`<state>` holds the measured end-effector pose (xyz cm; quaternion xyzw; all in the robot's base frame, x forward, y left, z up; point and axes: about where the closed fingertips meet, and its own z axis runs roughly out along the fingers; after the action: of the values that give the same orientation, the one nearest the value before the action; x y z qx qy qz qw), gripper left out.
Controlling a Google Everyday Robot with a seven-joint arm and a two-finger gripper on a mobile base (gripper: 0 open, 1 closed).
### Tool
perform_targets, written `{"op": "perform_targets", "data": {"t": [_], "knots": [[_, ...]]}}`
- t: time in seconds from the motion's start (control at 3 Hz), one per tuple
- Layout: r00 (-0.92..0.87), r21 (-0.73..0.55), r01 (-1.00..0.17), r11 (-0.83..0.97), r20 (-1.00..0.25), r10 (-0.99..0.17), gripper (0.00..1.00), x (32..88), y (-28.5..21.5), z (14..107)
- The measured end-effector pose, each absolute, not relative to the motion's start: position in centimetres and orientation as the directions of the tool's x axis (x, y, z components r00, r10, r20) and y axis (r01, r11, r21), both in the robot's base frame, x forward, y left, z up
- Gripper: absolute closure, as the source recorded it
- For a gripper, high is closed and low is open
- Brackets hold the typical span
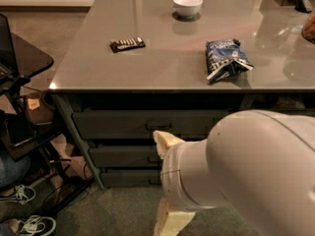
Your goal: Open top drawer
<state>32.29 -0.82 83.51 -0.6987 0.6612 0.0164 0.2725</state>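
Note:
The top drawer [123,124] is a wide dark-grey panel just under the tabletop, and it looks shut, with its front level with the fronts below. Its small loop handle [158,126] sits at the centre. My gripper [167,142] shows as cream-coloured parts sticking out from behind my big white arm [246,176] at the lower right. Its upper tip lies just below and in front of the handle. I cannot tell whether it touches the handle. The right end of the drawer front is hidden by my arm.
Two shorter drawers [125,156] sit below the top one. On the grey tabletop [98,68] lie a black snack bar, a blue chip bag [225,58] and a white bowl [187,5]. A black side table [27,58], cables and shoes [29,224] crowd the left floor.

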Motion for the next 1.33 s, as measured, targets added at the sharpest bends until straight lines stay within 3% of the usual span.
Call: {"op": "perform_targets", "data": {"t": [0.67,1.0,1.33], "knots": [[0.12,-0.342,-0.939,0.043,-0.441,-0.889,0.0,34.6,0.9,81.0],[0.117,-0.329,-0.941,0.075,-0.529,-0.841,0.0,40.4,4.9,76.8],[0.133,-0.319,-0.945,0.067,-0.564,-0.815,0.0,42.3,8.0,74.5]]}}
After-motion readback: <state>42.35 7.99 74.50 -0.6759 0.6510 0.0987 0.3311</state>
